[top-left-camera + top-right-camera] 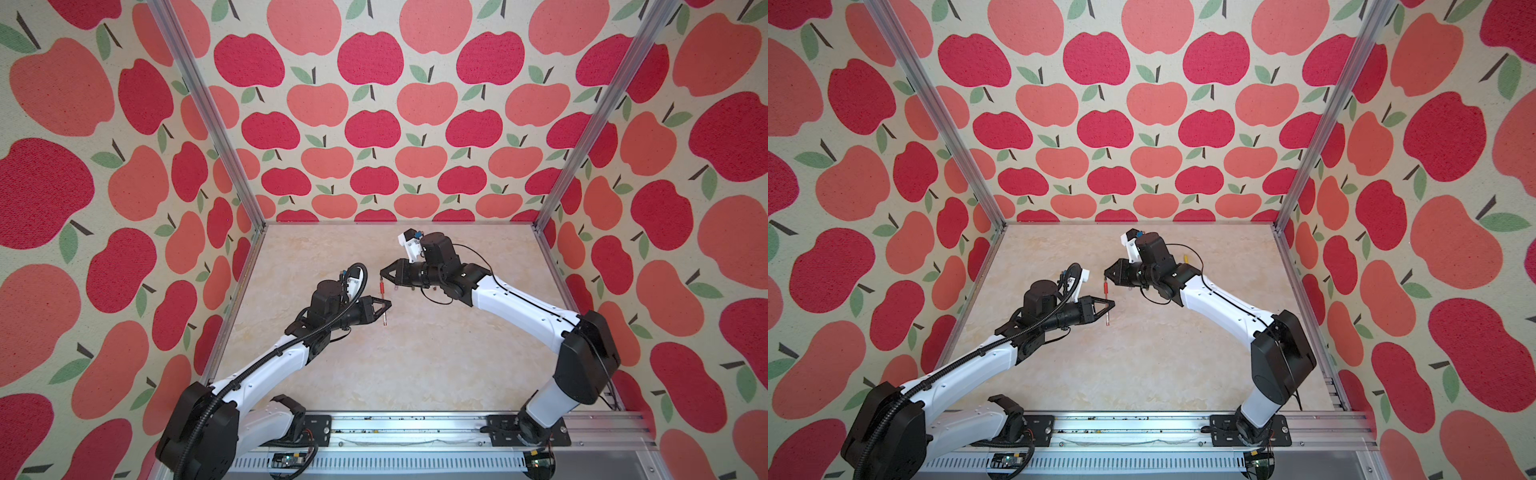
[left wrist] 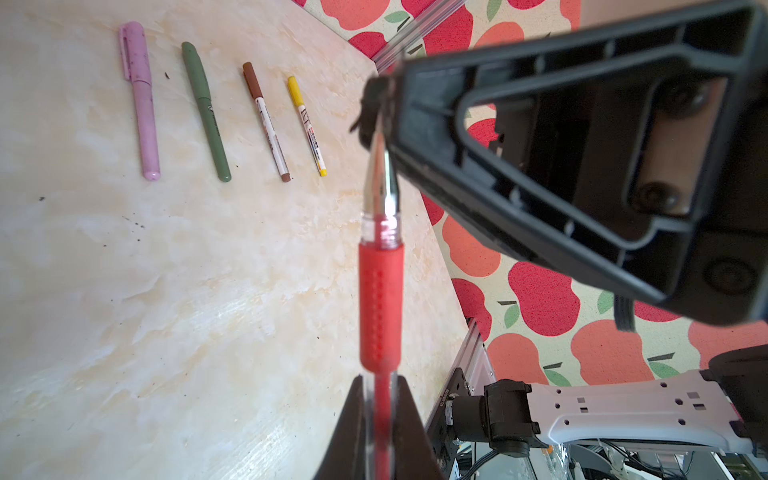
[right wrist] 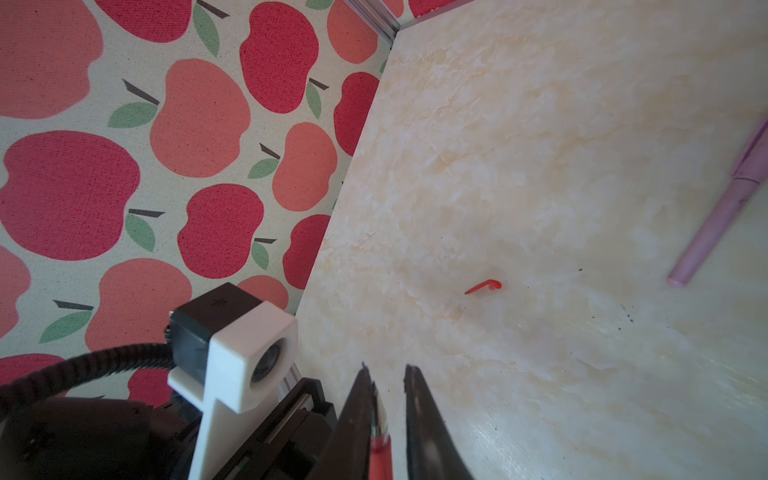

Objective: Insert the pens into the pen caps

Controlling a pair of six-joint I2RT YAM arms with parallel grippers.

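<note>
My left gripper [image 1: 388, 304] [image 2: 380, 380] is shut on the clear barrel of a red pen [image 2: 380, 299] and holds it above the table. Its silver tip points at my right gripper [image 1: 381, 274]. In the right wrist view that tip [image 3: 380, 415] lies between the narrowly open jaws of the right gripper [image 3: 386, 368], against one finger. A small red piece with a clear part [image 3: 484, 286], perhaps the red cap, lies on the table beyond. I see no cap between the jaws.
The left wrist view shows a row of capped pens on the table: pink [image 2: 143, 116], dark green [image 2: 208, 112], white-and-brown [image 2: 268, 124] and white-and-yellow [image 2: 308, 126]. The pink one [image 3: 723, 212] also shows in the right wrist view. Apple-patterned walls [image 1: 124, 249] enclose the marble tabletop [image 1: 415, 353].
</note>
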